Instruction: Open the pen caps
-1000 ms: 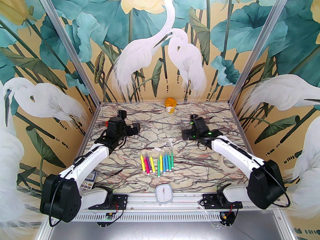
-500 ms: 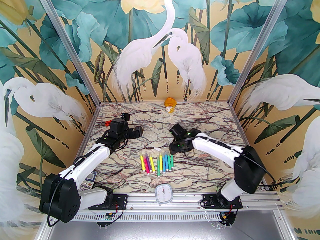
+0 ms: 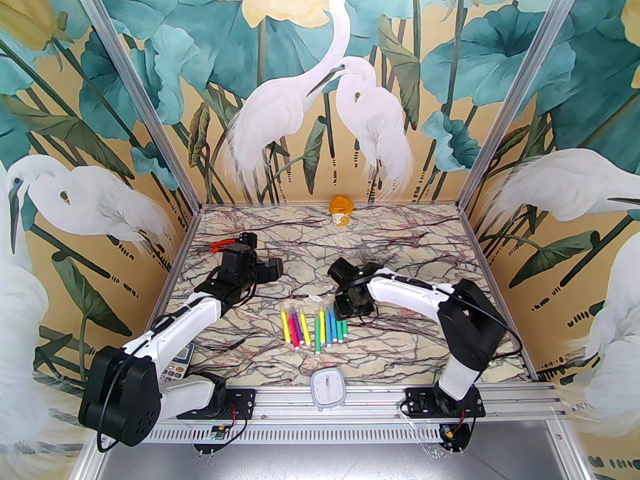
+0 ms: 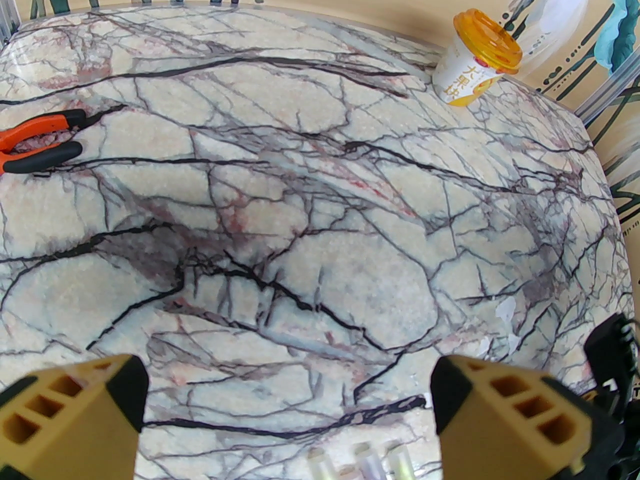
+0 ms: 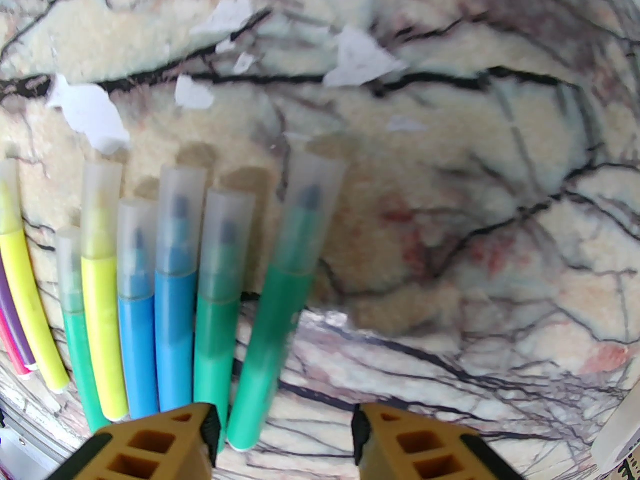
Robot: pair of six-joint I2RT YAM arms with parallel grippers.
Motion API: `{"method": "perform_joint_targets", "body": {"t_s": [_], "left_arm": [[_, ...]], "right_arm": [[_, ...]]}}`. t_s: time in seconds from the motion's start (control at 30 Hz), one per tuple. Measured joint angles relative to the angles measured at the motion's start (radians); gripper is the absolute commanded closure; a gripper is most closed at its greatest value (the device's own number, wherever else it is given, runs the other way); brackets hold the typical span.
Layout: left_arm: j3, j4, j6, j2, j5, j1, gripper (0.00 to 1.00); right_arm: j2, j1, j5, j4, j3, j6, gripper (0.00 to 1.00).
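Several pens (image 3: 315,325) lie side by side mid-table, yellow, pink and purple on the left, green, blue and teal on the right. In the right wrist view each carries a clear pen cap (image 5: 312,208) pointing away from me. My right gripper (image 5: 282,433) hangs open just above the rightmost green pen (image 5: 272,328), whose near end lies between the fingers; from above the right gripper (image 3: 356,313) covers that pen group's far right end. My left gripper (image 3: 274,269) is open, off to the pens' far left, with nothing between its fingers (image 4: 75,418). Three cap tips (image 4: 360,460) peek in at the bottom.
Orange-handled pliers (image 4: 40,140) lie at the far left. A cup with an orange lid (image 3: 341,210) stands at the back wall. A white timer (image 3: 327,389) and a calculator (image 3: 177,365) sit at the near edge. White paper scraps (image 5: 360,58) lie beyond the caps.
My right arm has swung left and toward the near edge, bringing its gripper over the right-hand pens. The left gripper has drifted slightly, uncovering the pliers.
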Motion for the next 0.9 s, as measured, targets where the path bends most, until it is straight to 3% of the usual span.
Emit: {"method": "perform_joint_targets", "body": {"t_s": [0.9], "left_arm": [[-0.026,0.037,0.000,-0.013,-0.003,0.000,0.01]], "right_arm": [[0.090,0.005,0.065,0.002,0.011,0.037,0.69]]}}
